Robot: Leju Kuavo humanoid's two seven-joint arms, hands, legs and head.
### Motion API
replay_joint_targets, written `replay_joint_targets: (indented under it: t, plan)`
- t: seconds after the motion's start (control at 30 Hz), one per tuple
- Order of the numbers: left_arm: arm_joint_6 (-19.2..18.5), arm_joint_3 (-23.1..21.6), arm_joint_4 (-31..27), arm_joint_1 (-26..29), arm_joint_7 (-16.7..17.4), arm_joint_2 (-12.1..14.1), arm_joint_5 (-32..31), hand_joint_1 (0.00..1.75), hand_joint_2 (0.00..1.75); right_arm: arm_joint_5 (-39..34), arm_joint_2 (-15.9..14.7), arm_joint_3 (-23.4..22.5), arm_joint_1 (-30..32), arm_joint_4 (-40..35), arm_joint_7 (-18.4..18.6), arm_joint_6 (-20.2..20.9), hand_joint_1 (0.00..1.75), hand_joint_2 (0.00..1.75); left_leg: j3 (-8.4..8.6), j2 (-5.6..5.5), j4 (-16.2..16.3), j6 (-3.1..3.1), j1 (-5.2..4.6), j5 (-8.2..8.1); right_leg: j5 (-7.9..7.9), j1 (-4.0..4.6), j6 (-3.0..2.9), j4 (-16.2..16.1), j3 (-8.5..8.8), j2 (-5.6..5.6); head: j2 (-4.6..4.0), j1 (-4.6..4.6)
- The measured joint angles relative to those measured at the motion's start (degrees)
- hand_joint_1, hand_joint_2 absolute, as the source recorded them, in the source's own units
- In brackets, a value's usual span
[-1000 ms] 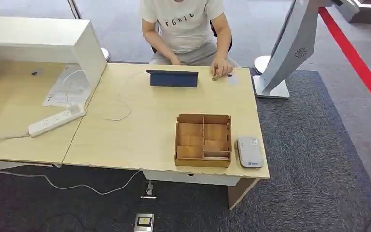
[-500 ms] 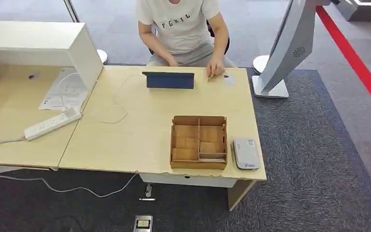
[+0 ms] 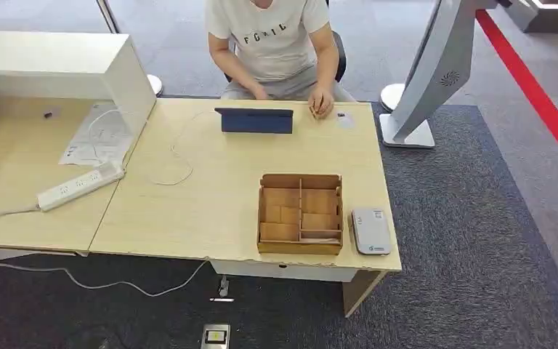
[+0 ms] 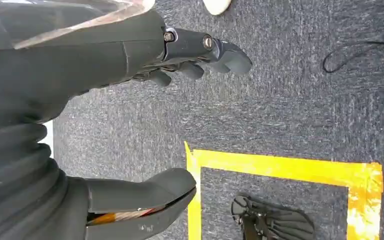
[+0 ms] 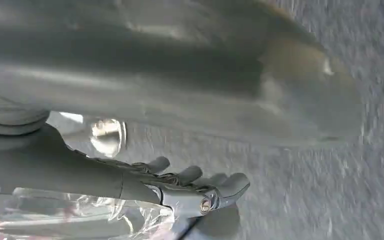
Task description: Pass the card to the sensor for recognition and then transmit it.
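Robot hands, two, both hanging over dark grey carpet [image 3: 479, 240]. Left hand [image 4: 180, 115]: thumb and fingers well apart, nothing between them; yellow floor tape [image 4: 285, 167] below it. Right hand [image 5: 190, 185]: fingers extended and spread, holding nothing; picture blurred.

Floor, near: one small grey box with a yellow mark [image 3: 216, 337] on the carpet, just in front of the table; one white cable [image 3: 116, 280] trailing under the table's near edge.

One light wooden table [image 3: 211, 196], with a second wooden surface [image 3: 14, 189] abutting on the left.

Near right corner: one brown cardboard tray with divided compartments [image 3: 300, 213], its front wall close to the near edge; cards appear to lie in the compartments, count cannot be told. Just beside it to the right, one flat grey rectangular card sensor [image 3: 370, 230], apart from the tray and close to the table's right edge.

Middle: bare tabletop between tray and tablet. One white power strip [image 3: 80, 186] lying on the left surface, one end at the seam; one thin white wire [image 3: 178, 156] looping on the top.

Left: one sheet of printed paper [image 3: 94, 138]; one white box-shaped shelf [image 3: 65, 65] standing over it.

Far edge: one dark blue tablet in a folded stand [image 3: 255, 121]; one small pale card [image 3: 344, 119] flat on the far right corner.

One seated person in a white T-shirt [image 3: 272, 36], one hand [image 3: 320, 102] at the far edge just beside the pale card.

Right of the table: one white leaning stand with a flat base [image 3: 421, 87]; one red barrier belt [image 3: 538, 94] beyond it.
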Motion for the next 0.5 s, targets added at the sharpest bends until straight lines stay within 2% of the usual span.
replay_joint_targets:
  t: [0.23, 0.5]
  plan:
    - [-0.57, -0.02, 0.00, -0.11, -0.28, -0.02, -0.59, 0.00, 1.75, 0.65, 2.34, -0.96, 0.08, 0.20, -1.14, 0.41, 0.00, 0.00, 0.01, 0.00, 0.00, 0.00, -0.01, 0.00, 0.00, -0.05, 0.00, 0.01, -0.01, 0.00, 0.00, 0.02]
    - [-0.72, -0.07, 0.00, -0.19, -0.52, 0.04, -1.64, 0.00, 1.75, 1.20, 3.80, -1.11, 0.07, 0.57, -0.02, 0.76, 0.00, 0.00, 0.00, 0.00, 0.00, 0.00, -0.01, 0.00, 0.00, -0.06, 0.00, 0.01, 0.00, 0.00, 0.00, 0.00]
